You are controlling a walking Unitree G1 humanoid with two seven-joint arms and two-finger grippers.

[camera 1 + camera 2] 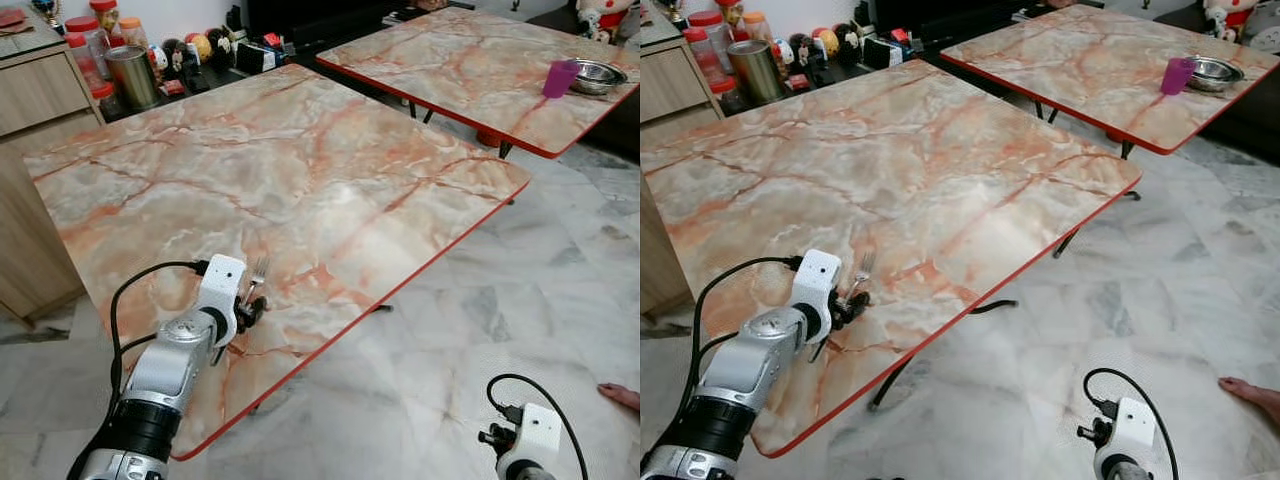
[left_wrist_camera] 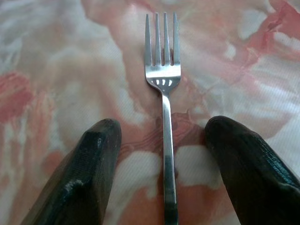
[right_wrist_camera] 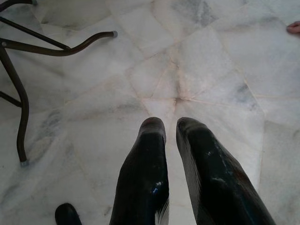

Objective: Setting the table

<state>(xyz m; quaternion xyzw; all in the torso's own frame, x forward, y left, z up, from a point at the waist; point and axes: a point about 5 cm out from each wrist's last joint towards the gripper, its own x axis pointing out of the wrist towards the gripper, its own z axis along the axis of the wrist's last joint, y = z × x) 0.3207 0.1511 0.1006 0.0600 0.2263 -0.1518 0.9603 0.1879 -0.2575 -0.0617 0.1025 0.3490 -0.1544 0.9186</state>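
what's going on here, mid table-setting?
The left gripper is over the near marble table with its fingers open on either side of a fork lying flat on the tabletop, its handle between them. The right gripper hangs idle over the floor, fingers nearly closed on nothing. A purple cup and a metal bowl sit on the far table.

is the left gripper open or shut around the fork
Open. In the left wrist view both fingers stand apart from the fork, which lies flat on the marble table.
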